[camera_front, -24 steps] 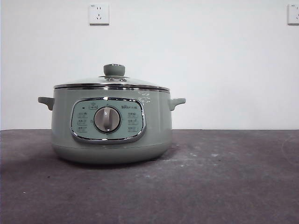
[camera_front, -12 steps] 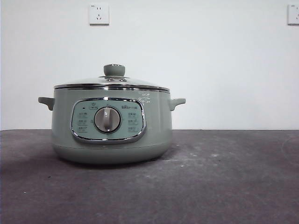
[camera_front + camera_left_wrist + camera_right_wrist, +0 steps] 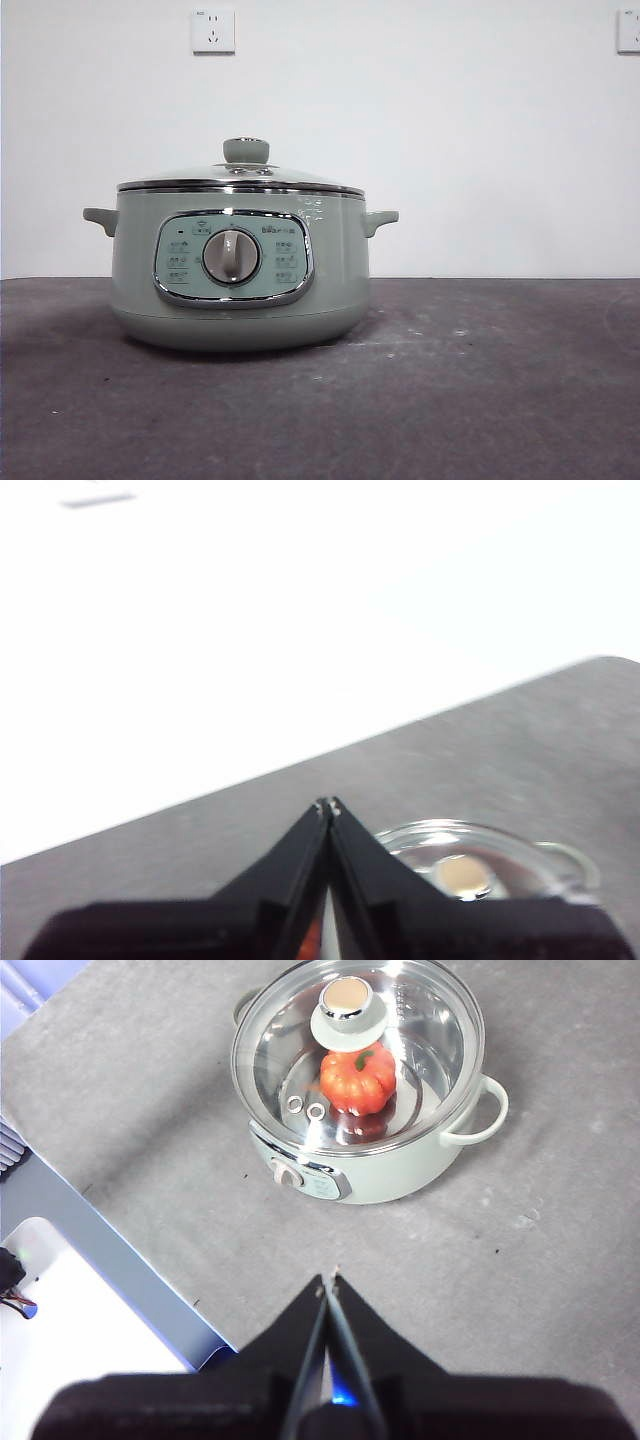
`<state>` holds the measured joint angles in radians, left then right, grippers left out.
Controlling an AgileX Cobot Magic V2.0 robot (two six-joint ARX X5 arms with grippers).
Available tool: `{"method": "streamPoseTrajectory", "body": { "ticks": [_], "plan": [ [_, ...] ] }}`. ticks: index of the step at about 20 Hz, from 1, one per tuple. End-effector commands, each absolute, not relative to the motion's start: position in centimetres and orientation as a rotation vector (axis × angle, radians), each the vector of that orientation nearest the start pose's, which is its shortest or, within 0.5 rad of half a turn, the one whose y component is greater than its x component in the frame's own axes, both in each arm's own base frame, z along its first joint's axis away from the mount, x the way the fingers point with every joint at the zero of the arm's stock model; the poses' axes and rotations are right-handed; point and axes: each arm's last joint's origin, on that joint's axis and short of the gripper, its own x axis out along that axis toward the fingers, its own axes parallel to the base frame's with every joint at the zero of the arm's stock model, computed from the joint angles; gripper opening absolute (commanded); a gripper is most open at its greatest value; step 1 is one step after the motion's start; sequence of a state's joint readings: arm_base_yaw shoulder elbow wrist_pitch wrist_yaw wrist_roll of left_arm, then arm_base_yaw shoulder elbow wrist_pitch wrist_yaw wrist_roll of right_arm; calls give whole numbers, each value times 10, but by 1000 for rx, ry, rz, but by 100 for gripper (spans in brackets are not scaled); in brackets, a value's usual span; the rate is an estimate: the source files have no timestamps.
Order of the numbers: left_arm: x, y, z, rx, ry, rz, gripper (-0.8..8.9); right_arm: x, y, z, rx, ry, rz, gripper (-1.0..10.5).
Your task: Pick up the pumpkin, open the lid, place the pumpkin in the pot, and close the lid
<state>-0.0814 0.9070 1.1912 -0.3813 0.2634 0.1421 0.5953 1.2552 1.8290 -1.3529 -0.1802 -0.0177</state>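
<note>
pot: large pale sage-green electric cooking pot (image 3: 240,270) with two small side handles, a chrome-framed panel and a round dial; it stands alone on the dark grey table (image 3: 480,390) in front of a white wall, and serves as the landmark here.
lid: round shallow-domed glass lid (image 3: 400,1060) with a chrome rim and a pale green knob, seated flat on the pot's rim, so the pot reads as closed.
pumpkin: small ribbed orange toy pumpkin (image 3: 357,1078) with a green stem, seen through the glass, resting inside the pot under the knob and roughly centred.
why so: with the pumpkin inside and the lid down, the task looks complete, and the right arm sits away from the pot as if parked while the left arm is still moving.
left gripper: left gripper (image 3: 329,805) raised above the pot, off to one side of the lid, jaws pressed tip to tip with nothing between the tips.
right gripper: right gripper (image 3: 331,1282) high above the table on the pot's dial side, well apart from it, jaws closed together and empty.
</note>
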Motion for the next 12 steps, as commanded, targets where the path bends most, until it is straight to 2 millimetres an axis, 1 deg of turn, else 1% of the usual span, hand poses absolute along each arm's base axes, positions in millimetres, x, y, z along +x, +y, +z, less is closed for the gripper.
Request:
{"method": "streamPoseTrajectory", "body": {
  "ticks": [1, 4, 8, 12],
  "plan": [
    [156, -10, 387, 146, 56, -250, -4, 144, 104, 470, -175, 784, 735, 1],
    [135, -1, 336, 151, 32, -109, -4, 143, 103, 471, -174, 781, 735, 1],
    [115, 3, 273, 153, 6, -35, -4, 143, 103, 471, -174, 782, 736, 1],
    [106, 2, 220, 143, 27, -36, -4, 143, 103, 471, -174, 781, 735, 1]
  ]
}}
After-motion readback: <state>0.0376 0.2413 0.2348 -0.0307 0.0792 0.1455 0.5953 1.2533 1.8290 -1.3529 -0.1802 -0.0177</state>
